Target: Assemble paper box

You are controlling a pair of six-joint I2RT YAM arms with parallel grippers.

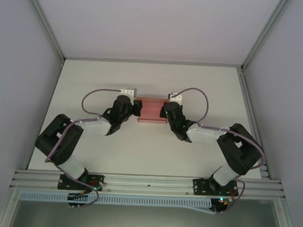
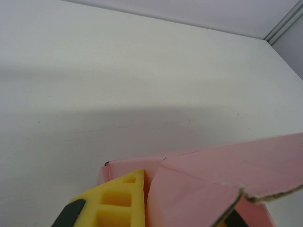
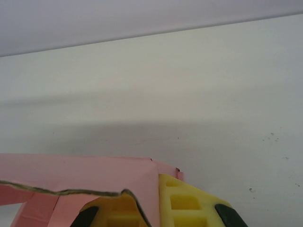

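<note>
Pink card is what you have between both arms: the paper box (image 1: 151,110) is held above the worktop (image 1: 139,158) and spans the gap from the left jaws to the right jaws, one end at each.

From the right wrist, a wall of the paper box (image 3: 71,172) runs between the two yellow pads (image 3: 189,203). The nearer pad touches the card, so the right jaws look narrow and pinched on that end.

From the left wrist, a folded flap of the paper box (image 2: 222,175) lies just beside the one yellow pad (image 2: 118,203) and covers most of the other finger. You cannot tell whether the left jaws are clamped or merely standing around the card (the ragged edge hides the contact).

Read the hold this way: taking opposite ends likely keeps the thin card from sliding or buckling while a flap is tucked, each arm anchoring for the other. The box appears partly formed, with an end flap loose by the left jaws. For your next move, ease that flap inward gently, since card this thin may crease if it is pulled from both ends.
</note>
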